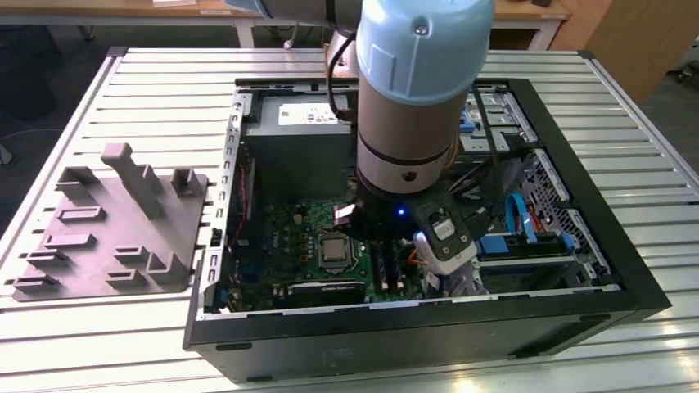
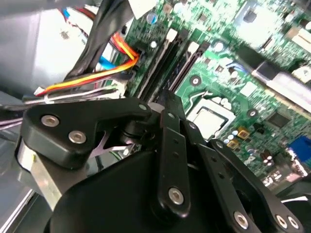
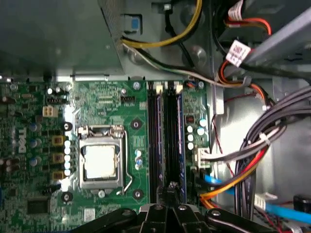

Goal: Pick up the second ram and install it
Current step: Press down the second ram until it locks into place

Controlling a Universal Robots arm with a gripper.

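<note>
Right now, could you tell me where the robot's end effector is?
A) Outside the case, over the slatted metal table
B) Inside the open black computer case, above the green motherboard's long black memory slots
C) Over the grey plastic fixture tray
B: in the first wrist view the end effector sits over the long black memory slots of the green motherboard, inside the open black computer case.

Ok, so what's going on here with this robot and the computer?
A robot arm reaches down into the open black computer case, its black gripper right over the long black memory slots on the green motherboard. I cannot tell whether the second ram is seated. A grey plastic fixture tray lies beside the case.
</note>
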